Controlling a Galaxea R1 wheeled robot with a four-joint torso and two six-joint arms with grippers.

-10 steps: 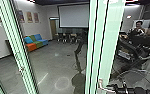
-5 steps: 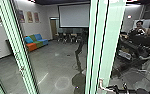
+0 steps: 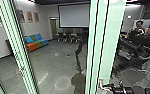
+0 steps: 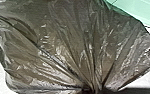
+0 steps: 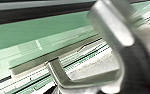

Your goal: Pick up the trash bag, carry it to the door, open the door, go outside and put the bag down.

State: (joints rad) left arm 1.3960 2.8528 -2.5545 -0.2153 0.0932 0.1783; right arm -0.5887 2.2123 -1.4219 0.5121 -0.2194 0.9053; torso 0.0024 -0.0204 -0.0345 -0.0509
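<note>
From where I stand, the door handle (image 3: pixel 101 85) is what counts, and the right gripper (image 3: pixel 114 88) is the nearer one, just beside it on the robot's right. The lever's long arm bends off the upright frame (image 3: pixel 98 45) toward that gripper; whether the gripper grasps it, I can't tell. The left gripper (image 4: pixel 92 89) is clamped on the trash bag's (image 4: pixel 73 47) gathered neck; how far the bag is from the handle, I can't judge.
</note>
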